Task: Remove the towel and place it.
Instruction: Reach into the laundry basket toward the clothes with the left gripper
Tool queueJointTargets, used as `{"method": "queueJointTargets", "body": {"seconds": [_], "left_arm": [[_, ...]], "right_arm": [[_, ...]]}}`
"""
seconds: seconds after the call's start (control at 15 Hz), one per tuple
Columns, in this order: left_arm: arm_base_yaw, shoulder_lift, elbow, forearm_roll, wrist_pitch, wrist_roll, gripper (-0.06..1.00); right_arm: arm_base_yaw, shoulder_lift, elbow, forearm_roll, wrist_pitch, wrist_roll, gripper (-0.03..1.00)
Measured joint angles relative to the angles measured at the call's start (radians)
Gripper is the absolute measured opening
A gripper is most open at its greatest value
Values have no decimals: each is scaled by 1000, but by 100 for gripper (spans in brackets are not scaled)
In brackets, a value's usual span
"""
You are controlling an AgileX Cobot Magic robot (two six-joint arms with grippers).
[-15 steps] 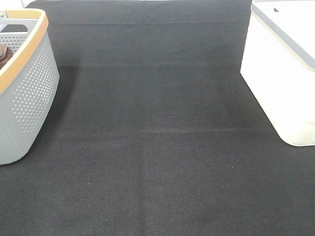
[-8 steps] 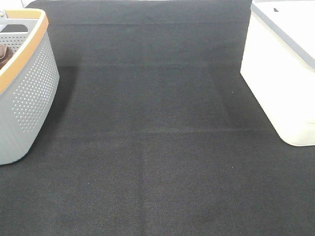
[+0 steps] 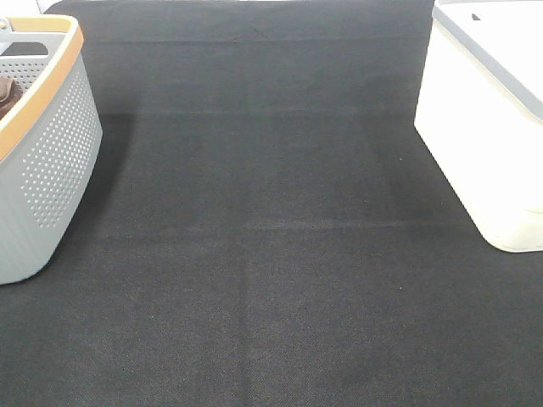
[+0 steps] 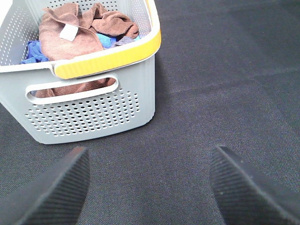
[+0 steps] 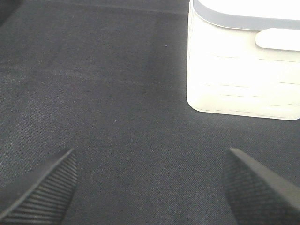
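The reddish-brown towel [image 4: 77, 28] lies crumpled in the grey perforated basket [image 4: 93, 115] with a yellow rim, its white tag facing up, over some blue cloth [image 4: 32, 50]. In the exterior high view only a sliver of the towel [image 3: 8, 95] shows inside the basket [image 3: 47, 161] at the left edge. My left gripper [image 4: 149, 187] is open and empty, above the mat in front of the basket. My right gripper [image 5: 150, 187] is open and empty, over the mat near the white bin [image 5: 243, 61]. Neither gripper shows in the exterior high view.
A white bin with a grey rim [image 3: 484, 119] stands at the right of the black mat [image 3: 263, 237]. The basket stands at the left edge.
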Motion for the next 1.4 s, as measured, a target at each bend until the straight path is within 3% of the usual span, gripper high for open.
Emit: {"method": "queueJointTargets", "body": {"seconds": [1.4], "left_arm": [[0,0,0,0,0,0,69]], "right_arm": [[0,0,0,0,0,0,80]]}}
